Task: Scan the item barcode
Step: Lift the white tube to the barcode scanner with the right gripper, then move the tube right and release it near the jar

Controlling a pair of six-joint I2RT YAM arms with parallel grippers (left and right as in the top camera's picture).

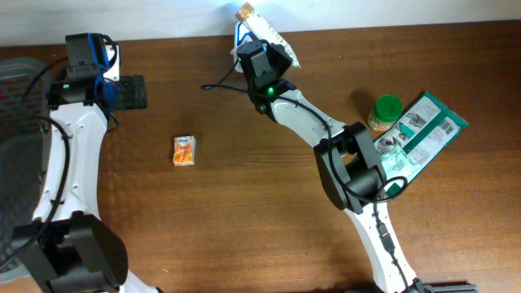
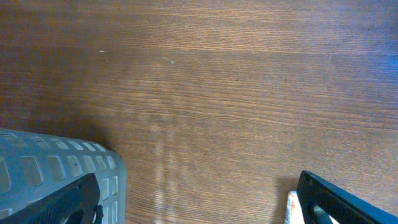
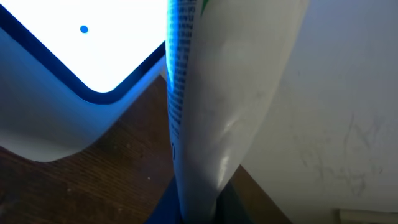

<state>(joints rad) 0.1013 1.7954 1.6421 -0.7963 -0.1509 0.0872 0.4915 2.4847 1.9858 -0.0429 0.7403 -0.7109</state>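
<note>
Right tool (image 1: 259,45) pinches pouch (image 3: 205,112); wrist view alone shows lit panel (image 3: 68,56) (scanner, probably); left tool (image 1: 134,91) spread.

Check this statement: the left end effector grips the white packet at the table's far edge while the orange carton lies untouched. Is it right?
No: the right end effector grips the white packet, as the overhead view shows; the orange carton does lie untouched.

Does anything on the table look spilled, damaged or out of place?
Nothing looks spilled or broken. Only the green package lies at a slant, close beside the green-lidded jar, which stands upright. The small orange carton lies flat, on its own.
</note>
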